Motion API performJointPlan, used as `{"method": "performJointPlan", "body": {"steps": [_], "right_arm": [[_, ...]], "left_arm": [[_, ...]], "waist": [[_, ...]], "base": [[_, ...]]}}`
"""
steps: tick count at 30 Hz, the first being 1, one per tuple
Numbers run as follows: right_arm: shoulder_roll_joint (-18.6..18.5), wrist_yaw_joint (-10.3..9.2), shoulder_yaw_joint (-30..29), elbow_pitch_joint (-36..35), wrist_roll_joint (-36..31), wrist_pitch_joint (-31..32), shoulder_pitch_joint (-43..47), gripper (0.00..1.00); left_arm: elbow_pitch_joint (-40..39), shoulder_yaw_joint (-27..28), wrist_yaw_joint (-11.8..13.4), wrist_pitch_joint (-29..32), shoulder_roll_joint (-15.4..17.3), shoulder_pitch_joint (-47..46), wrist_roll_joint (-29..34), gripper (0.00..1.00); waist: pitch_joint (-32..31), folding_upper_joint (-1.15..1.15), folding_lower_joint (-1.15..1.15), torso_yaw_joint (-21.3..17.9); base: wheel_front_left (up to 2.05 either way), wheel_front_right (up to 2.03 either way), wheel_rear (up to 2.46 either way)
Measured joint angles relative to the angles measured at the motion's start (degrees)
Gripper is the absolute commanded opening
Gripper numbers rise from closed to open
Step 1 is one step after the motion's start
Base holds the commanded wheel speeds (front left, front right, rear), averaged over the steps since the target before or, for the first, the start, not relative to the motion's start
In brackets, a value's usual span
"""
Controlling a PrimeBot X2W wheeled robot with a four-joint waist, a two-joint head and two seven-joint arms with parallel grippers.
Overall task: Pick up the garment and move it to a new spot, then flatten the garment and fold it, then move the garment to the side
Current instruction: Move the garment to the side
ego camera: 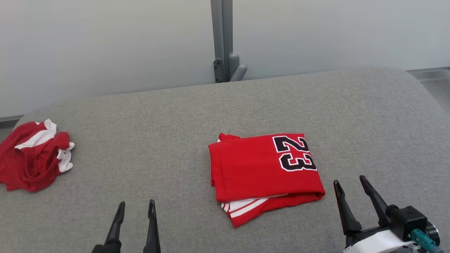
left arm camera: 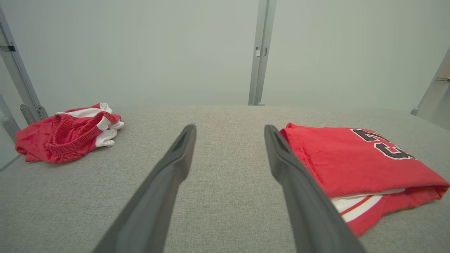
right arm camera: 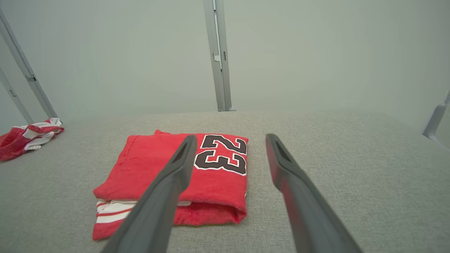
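A red garment point(ego camera: 262, 172) with a black "23" lies folded flat on the grey padded table point(ego camera: 225, 105), a white-striped edge showing under its near side. It also shows at right in the left wrist view, garment point(left arm camera: 355, 160), and at centre-left in the right wrist view, garment point(right arm camera: 158, 168). My left gripper point(ego camera: 137, 207) stands open near the front edge, left of the garment, holding nothing. Just off the garment's near right corner, my right gripper point(ego camera: 349, 182) is open and empty too. Neither touches the cloth.
A second red and white garment point(ego camera: 33, 154) lies crumpled at the table's far left edge, also seen as the crumpled garment point(left arm camera: 68, 135). A grey post point(ego camera: 223, 38) rises behind the table against a pale wall. The table's right end curves away.
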Motion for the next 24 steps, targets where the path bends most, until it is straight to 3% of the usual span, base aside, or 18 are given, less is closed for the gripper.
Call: {"method": "performJointPlan", "body": {"steps": [24], "right_arm": [[0.37,0.0,-1.32,2.12,1.86,0.0,0.49,1.0]], "left_arm": [[1.79,0.18,-0.75,0.0,0.0,0.55,0.29,1.0]], "waist": [[-0.92,0.0,0.0,1.8]], "base": [[0.0,0.0,0.0]]}}
